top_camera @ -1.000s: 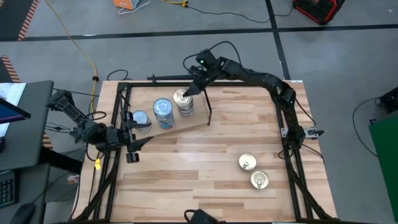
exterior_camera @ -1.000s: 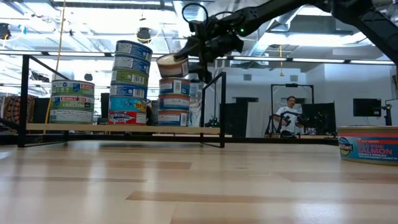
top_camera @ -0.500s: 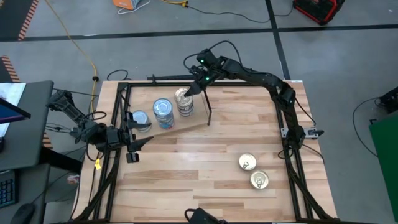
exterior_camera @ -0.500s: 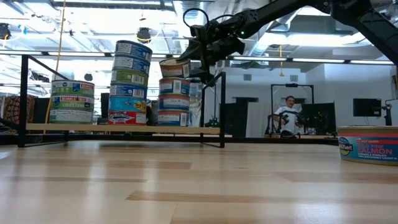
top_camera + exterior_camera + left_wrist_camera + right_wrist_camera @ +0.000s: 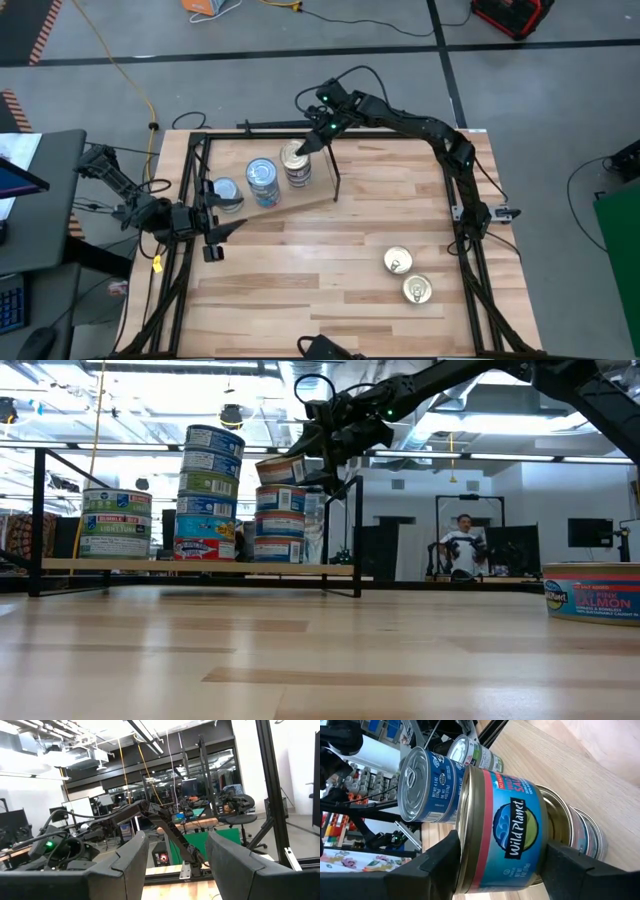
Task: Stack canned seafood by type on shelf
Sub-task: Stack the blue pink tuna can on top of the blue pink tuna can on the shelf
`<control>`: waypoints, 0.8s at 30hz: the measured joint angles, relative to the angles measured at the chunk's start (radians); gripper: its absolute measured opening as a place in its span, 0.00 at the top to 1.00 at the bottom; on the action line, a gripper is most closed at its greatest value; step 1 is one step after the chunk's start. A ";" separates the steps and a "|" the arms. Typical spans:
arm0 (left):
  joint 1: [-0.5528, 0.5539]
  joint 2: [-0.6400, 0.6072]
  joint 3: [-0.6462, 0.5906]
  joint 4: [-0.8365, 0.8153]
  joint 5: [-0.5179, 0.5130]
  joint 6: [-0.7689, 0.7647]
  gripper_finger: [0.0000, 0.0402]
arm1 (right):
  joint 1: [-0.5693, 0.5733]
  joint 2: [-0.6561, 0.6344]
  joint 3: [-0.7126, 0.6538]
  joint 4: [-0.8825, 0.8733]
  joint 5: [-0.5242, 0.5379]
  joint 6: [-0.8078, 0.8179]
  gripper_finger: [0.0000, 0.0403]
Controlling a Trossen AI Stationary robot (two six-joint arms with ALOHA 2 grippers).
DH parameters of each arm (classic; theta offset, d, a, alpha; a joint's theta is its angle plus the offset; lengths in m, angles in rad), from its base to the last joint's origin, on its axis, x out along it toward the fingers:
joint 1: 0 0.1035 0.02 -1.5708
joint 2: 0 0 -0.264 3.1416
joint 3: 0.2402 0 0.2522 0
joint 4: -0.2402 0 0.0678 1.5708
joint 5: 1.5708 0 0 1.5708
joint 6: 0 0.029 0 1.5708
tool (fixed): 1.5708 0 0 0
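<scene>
My right gripper [image 5: 322,455] brackets tilted tin [image 5: 502,827] atop right-hand stack [image 5: 281,522] on shelf [image 5: 200,568]; whether clamped, cannot tell. Taller stack [image 5: 207,492] adjacent (black rod [image 5: 359,535] beside). Left gripper [image 5: 222,230] parked apart, fingers spread.

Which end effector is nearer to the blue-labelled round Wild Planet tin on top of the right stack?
The right end effector straddles the blue-labelled round Wild Planet tin; the left end effector waits at the table's left edge, far away.

Three tin stacks [image 5: 209,493] stood on plywood shelf [image 5: 200,567]. Top tin [image 5: 281,469], blue Wild Planet label with red band, sat tilted atop right stack. Two gold-lidded tins [image 5: 398,262] lay on tabletop, well apart from shelf.
</scene>
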 joint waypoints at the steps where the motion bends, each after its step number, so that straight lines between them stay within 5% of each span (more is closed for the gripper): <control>1: 0.000 0.000 0.000 0.000 0.000 0.000 0.53 | 0.000 0.000 0.000 -0.001 0.000 0.000 0.34; 24: 0.000 0.000 0.000 -0.005 0.000 0.000 0.53 | 0.011 -0.001 0.000 -0.012 -0.001 0.117 0.34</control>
